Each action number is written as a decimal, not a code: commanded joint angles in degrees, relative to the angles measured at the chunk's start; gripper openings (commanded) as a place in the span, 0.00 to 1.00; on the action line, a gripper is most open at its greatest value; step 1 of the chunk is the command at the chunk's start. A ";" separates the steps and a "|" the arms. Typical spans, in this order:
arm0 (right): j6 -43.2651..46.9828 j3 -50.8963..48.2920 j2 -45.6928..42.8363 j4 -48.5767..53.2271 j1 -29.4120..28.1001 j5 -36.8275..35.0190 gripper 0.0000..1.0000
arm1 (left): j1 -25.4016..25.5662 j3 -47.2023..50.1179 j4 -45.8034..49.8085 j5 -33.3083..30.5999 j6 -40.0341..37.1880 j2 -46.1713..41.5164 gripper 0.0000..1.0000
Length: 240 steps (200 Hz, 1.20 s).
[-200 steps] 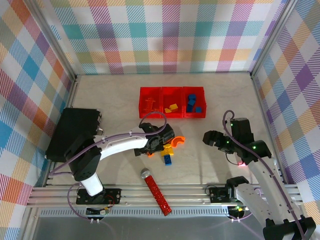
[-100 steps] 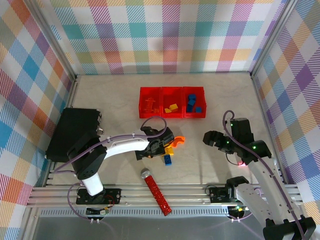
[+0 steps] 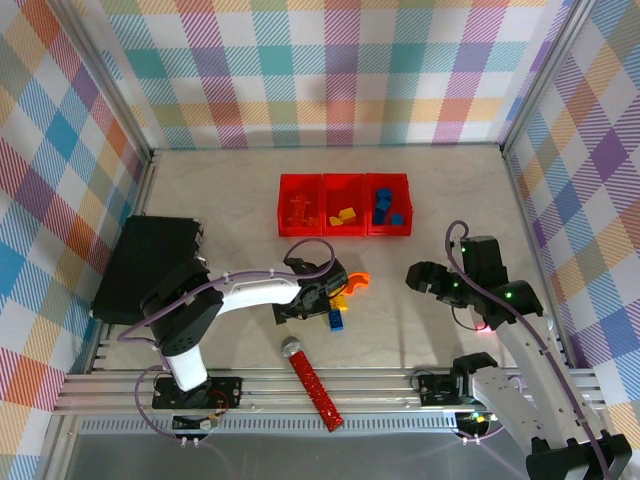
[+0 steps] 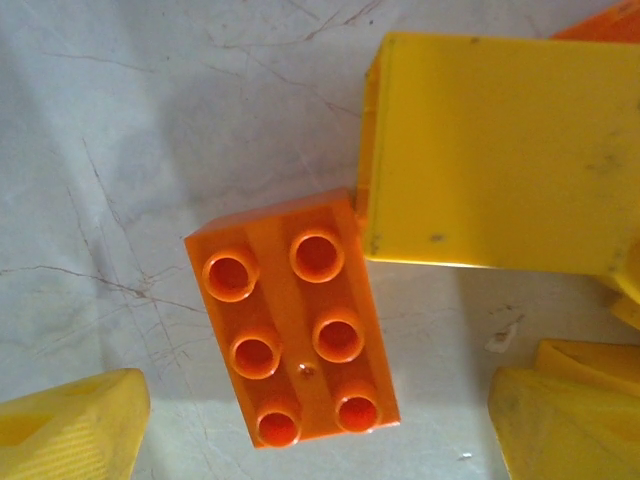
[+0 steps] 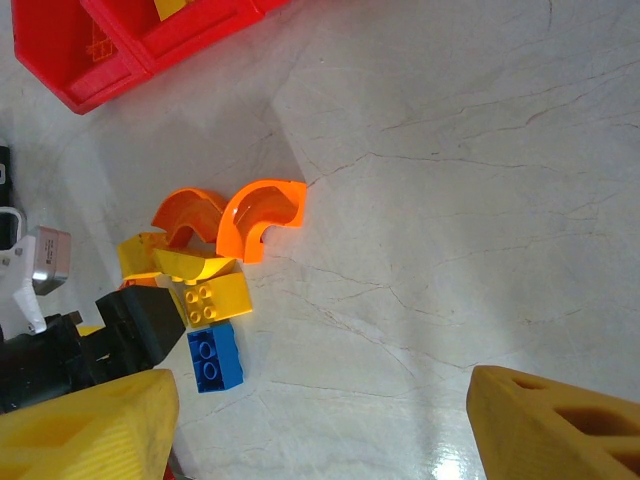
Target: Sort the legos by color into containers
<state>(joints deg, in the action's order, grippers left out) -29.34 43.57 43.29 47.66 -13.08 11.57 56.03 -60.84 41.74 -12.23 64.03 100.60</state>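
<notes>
Left wrist: orange brick (image 4: 292,318), six studs; right wrist: blue brick (image 5: 213,359).

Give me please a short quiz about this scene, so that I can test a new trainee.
1. In the top view, which colour of legos lies in the rightmost bin? A orange, B yellow, C blue.
2. True or false: the orange brick below the left gripper shows six studs.
3. Fill in: the right gripper is ___ (open or shut).
Key: 1 C; 2 true; 3 open.
</notes>
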 commanded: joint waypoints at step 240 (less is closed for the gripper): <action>0.47 -0.07 0.82 1.01 0.25 0.73 0.77 | -6.14 8.71 -9.77 0.75 -2.14 -5.96 0.70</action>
<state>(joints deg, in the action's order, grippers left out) -29.36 43.57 44.10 47.68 -13.08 11.60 51.53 -53.39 35.18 -9.56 63.40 94.96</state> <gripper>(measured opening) 0.770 0.707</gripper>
